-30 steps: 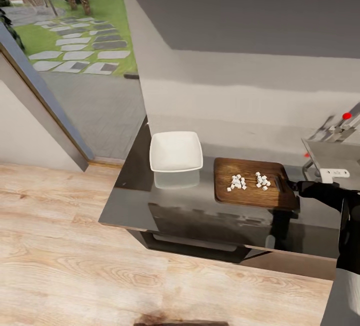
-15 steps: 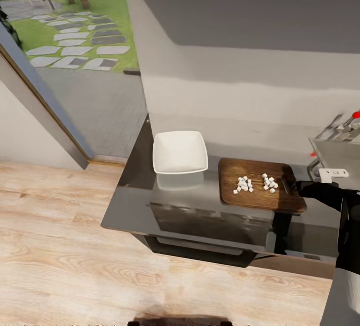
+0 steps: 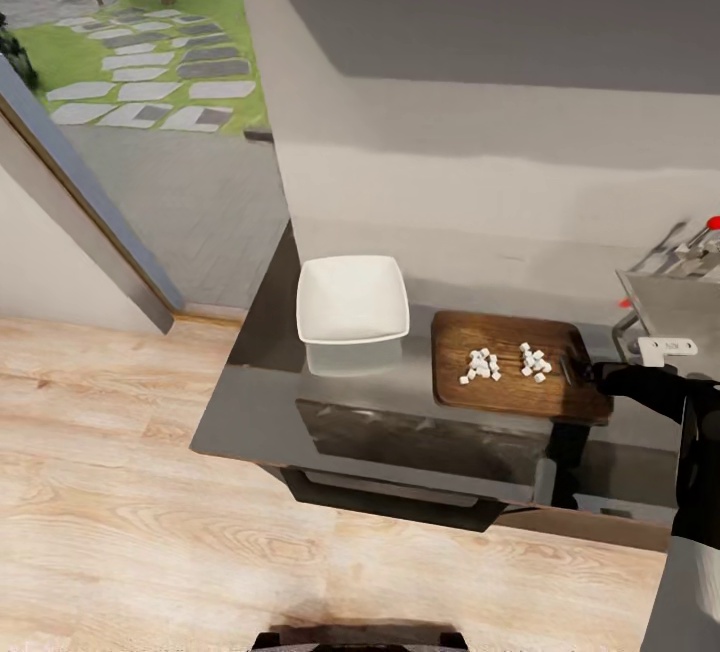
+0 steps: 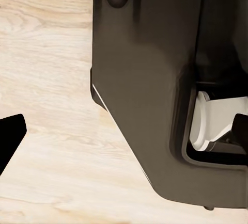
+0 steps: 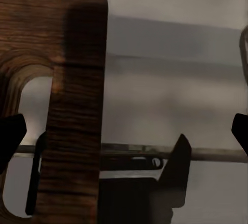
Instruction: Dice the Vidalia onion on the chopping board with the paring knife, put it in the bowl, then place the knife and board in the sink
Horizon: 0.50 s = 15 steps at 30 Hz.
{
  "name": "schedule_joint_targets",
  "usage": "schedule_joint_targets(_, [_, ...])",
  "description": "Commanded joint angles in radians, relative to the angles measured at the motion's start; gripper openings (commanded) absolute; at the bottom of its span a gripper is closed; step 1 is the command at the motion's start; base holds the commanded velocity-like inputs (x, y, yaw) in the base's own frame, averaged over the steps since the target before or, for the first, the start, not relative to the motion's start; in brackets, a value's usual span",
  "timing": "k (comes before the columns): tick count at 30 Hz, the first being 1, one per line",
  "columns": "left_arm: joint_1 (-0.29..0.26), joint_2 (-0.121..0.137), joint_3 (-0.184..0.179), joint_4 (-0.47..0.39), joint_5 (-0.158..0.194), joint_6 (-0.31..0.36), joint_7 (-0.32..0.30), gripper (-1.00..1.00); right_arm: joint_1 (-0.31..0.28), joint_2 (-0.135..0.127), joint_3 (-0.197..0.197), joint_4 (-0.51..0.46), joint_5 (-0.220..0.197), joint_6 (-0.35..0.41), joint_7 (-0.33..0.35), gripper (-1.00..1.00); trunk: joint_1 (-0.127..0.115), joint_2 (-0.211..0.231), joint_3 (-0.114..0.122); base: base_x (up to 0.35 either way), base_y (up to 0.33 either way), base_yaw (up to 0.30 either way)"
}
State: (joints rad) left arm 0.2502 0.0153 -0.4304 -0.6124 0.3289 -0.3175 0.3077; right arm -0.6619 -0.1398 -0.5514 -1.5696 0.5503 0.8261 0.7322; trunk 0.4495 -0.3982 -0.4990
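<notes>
Right of centre, the chopping board (image 3: pixel 515 369) carried diced onion (image 3: pixel 505 363) on the counter (image 3: pixel 260 402); the right gripper (image 5: pixel 124 131) (spread wide) should clamp its slotted end squarely, keeping it level toward the bowl (image 3: pixel 352 299).

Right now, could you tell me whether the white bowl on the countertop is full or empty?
Empty. The head view shows the bowl with a bare white inside, while the diced onion lies in two small heaps on the chopping board.
</notes>
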Motion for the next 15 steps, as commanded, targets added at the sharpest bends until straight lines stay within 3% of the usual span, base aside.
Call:
schedule_joint_targets(1, [0.0, 0.002, -0.008, -0.002, 0.009, -0.003, 0.008, 1.0, -0.001, 0.0, -0.001, -0.001, 0.01, 0.002, 0.01, 1.0, 0.001, -0.002, -0.003, 0.0, -0.008, 0.0])
schedule_joint_targets(15, [0.0, 0.003, -0.008, -0.001, 0.009, -0.003, 0.008, 1.0, -0.001, 0.0, -0.001, 0.0, 0.009, 0.002, 0.01, 1.0, 0.001, -0.002, -0.025, 0.0, 0.032, 0.0])
